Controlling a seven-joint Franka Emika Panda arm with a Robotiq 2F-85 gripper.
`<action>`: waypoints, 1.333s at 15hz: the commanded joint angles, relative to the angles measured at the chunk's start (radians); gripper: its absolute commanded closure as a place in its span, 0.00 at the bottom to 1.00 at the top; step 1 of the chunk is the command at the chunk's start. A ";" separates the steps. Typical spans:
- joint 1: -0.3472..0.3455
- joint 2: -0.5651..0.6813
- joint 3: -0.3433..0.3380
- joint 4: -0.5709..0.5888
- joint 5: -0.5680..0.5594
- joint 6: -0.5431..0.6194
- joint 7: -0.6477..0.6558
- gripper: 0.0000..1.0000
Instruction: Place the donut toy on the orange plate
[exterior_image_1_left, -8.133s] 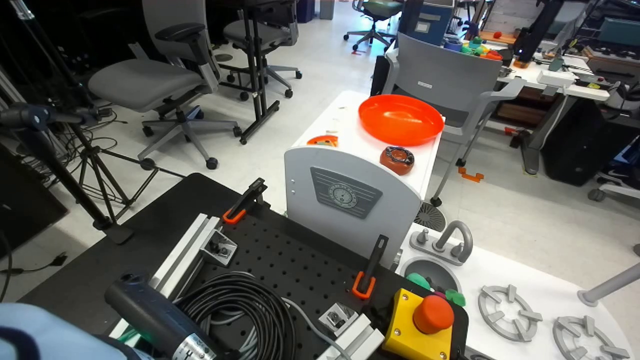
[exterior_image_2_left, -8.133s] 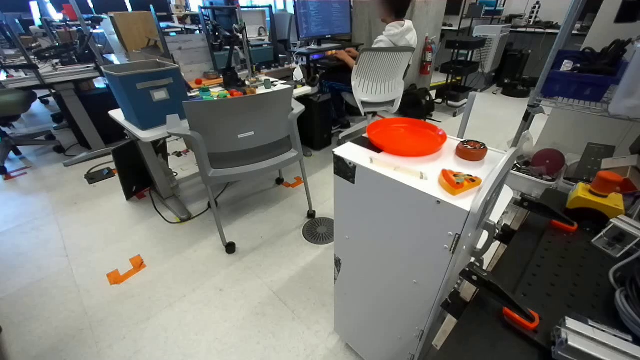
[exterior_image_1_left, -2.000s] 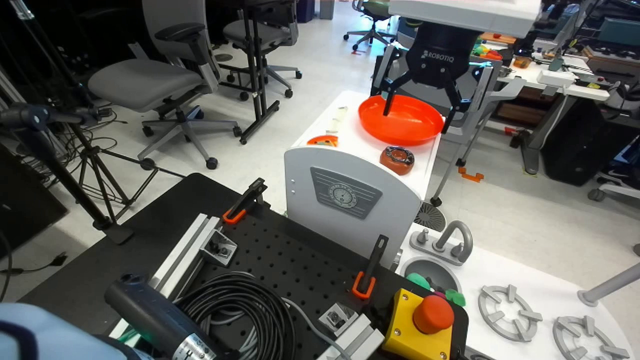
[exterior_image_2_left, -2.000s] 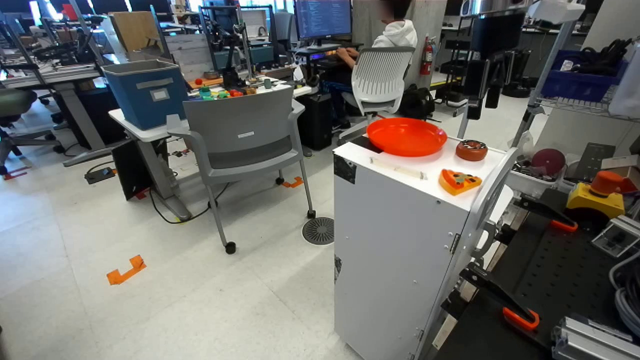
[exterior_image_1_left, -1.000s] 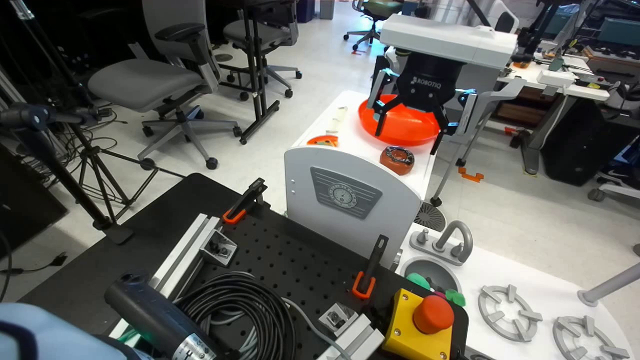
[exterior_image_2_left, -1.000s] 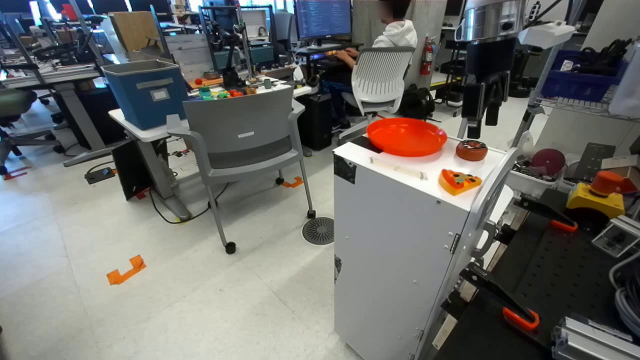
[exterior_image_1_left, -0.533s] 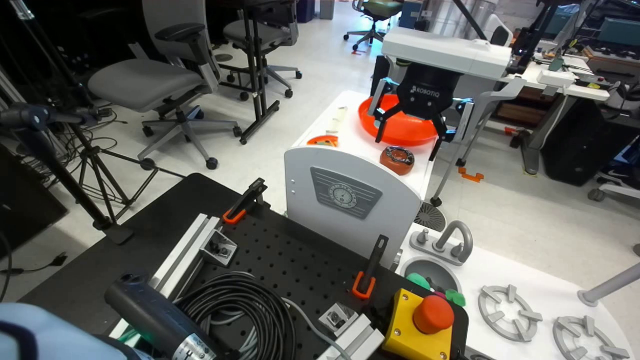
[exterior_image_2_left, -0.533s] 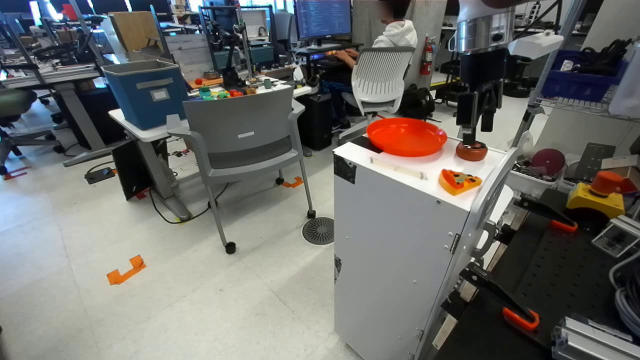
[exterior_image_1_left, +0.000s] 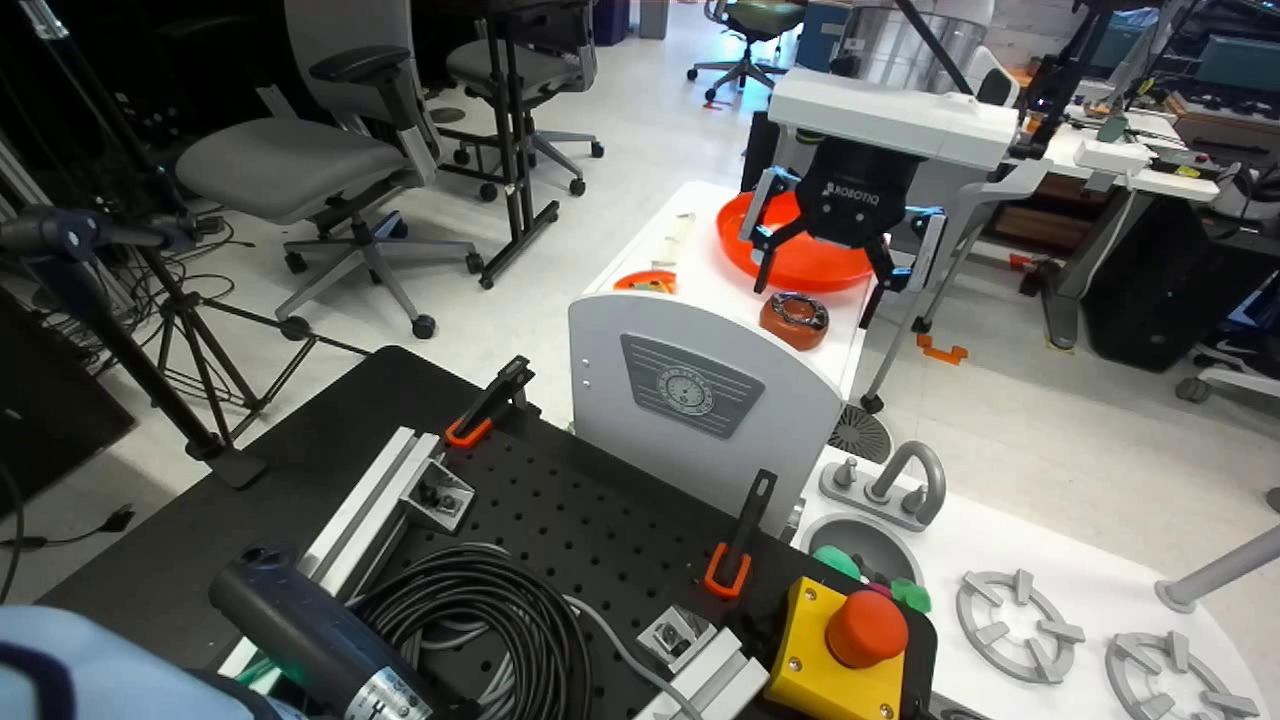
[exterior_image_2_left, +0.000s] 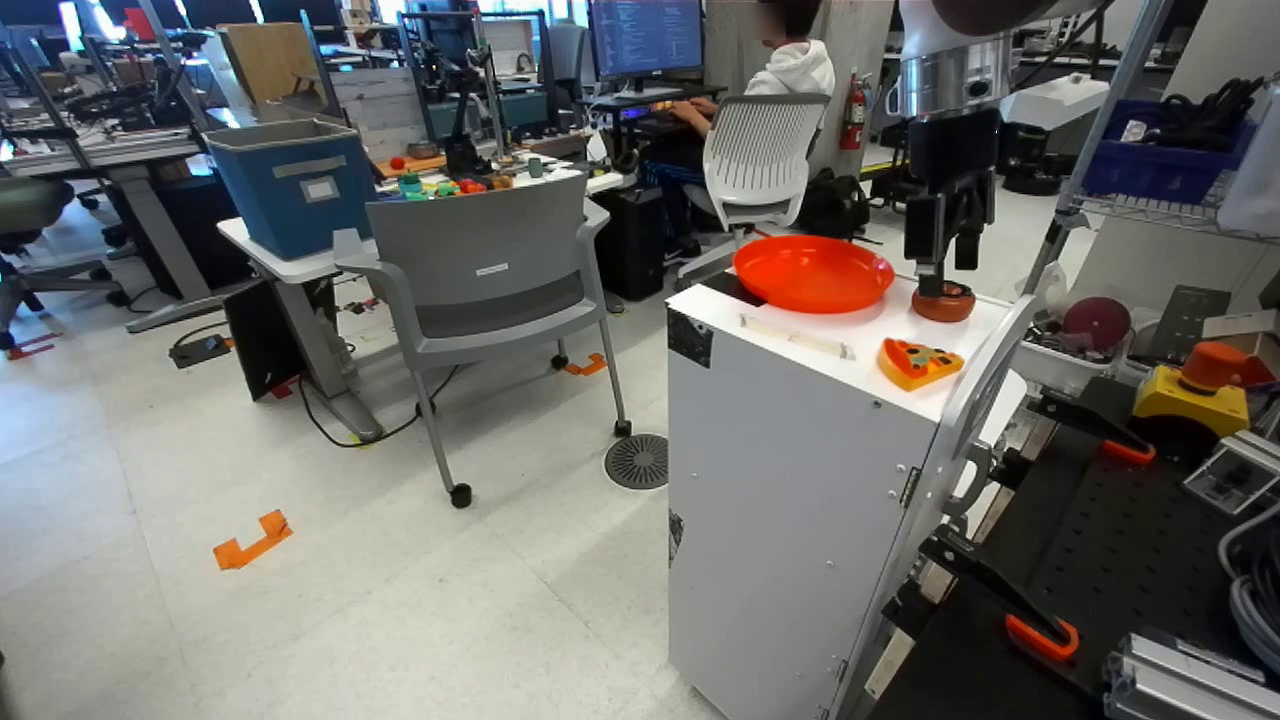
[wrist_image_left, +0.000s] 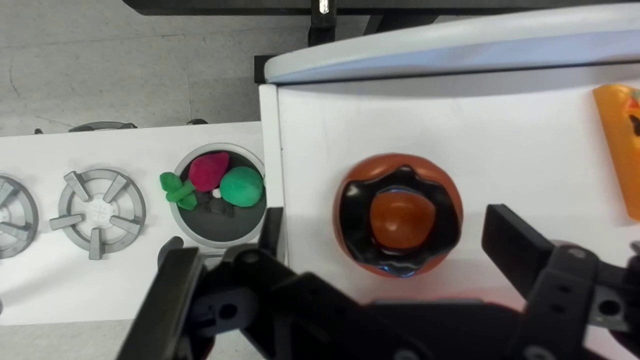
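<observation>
The donut toy is brown-orange with a wavy black icing ring. It lies flat on the white cabinet top, as in an exterior view and the wrist view. The orange plate stands beside it, apart; in an exterior view the plate is partly hidden behind my gripper. The gripper is open and empty, pointing down just above the donut. In the wrist view the donut lies between the gripper's fingers with a gap each side. In an exterior view the gripper overlaps the donut's top.
A pizza-slice toy lies on the cabinet top near the grey upright panel, which rises along one edge. A toy sink with soft toys and a stove ring sit lower beside it. A grey chair stands behind.
The arm was out of view at first. It has since come in over the cabinet and lowered the open gripper towards the donut. The donut and plate have not moved.
</observation>
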 joint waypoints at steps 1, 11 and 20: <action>0.006 0.004 0.004 0.016 -0.024 -0.041 0.008 0.00; 0.018 0.007 0.011 0.016 -0.043 -0.075 0.006 0.00; 0.018 0.009 0.010 0.016 -0.064 -0.075 -0.001 0.00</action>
